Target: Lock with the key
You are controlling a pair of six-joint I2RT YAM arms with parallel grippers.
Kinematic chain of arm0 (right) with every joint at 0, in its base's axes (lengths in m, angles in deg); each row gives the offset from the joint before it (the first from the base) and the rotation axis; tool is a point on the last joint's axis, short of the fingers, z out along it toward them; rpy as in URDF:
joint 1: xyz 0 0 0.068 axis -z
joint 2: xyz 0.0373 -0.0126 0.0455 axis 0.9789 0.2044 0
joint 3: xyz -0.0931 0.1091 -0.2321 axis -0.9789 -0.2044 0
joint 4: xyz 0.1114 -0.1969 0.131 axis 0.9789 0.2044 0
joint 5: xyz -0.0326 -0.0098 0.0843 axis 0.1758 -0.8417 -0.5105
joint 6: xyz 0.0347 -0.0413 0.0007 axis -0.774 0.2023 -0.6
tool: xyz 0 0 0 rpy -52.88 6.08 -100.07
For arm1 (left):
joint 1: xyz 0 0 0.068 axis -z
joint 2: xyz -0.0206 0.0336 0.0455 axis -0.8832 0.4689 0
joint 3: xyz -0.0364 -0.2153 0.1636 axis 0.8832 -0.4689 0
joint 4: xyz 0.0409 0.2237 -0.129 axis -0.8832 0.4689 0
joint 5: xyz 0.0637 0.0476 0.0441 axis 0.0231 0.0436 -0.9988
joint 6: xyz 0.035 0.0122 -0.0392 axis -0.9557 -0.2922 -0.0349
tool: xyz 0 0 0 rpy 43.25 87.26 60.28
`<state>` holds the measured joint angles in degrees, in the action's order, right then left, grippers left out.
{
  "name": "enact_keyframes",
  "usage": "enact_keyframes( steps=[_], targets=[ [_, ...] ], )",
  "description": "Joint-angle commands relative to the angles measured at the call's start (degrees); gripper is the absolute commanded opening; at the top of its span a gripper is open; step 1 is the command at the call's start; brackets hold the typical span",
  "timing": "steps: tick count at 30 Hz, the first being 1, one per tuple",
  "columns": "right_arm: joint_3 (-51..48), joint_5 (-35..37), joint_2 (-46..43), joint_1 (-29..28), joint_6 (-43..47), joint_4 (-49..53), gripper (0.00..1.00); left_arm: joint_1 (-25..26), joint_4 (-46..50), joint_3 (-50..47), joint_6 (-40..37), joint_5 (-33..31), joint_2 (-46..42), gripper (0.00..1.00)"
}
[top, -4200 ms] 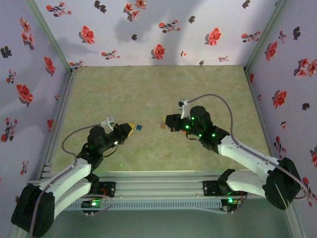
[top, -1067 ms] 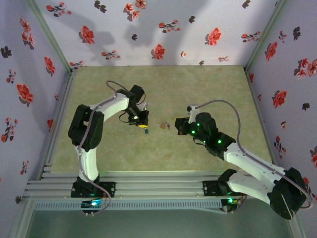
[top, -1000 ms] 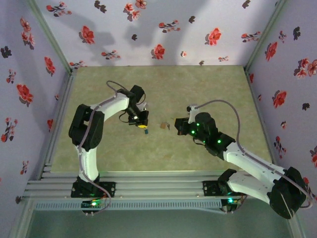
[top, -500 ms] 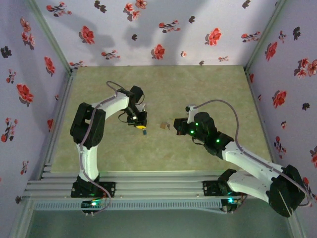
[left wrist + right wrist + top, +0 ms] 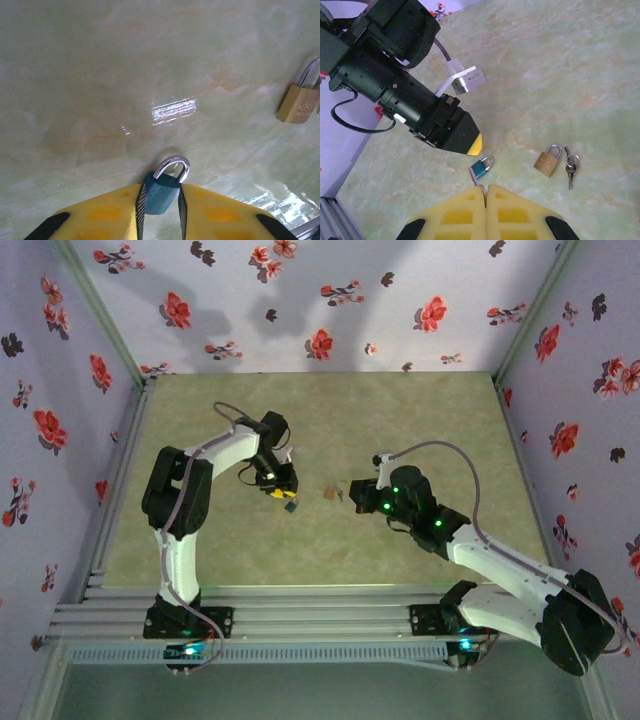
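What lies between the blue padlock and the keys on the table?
The brass padlock lies between the blue padlock and the keys, seen in the right wrist view.

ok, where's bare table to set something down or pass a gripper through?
Free: the far half of the table up to the back wall; the near strip between left arm and right arm; the right side beyond that arm. Crowded: the centre, where blue padlock is between the left gripper's fingers, and brass padlock and keys lie between left gripper and right gripper.
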<state>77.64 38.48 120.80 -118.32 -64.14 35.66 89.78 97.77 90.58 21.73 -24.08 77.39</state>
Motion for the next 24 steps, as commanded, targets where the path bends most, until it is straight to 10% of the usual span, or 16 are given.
enact_keyframes(
  steps=[1, 24],
  targets=[
    [-0.67, -0.62, 0.54, 0.31, -0.73, -2.15, 0.0, -0.85, 1.77, 1.34, -1.2, -1.07, 0.07, 0.29],
    [1.48, 1.18, 8.37, -4.48, 1.71, -2.83, 0.0, -5.33, -11.21, -14.26, 2.8, 2.31, -35.69, 0.67]
  ],
)
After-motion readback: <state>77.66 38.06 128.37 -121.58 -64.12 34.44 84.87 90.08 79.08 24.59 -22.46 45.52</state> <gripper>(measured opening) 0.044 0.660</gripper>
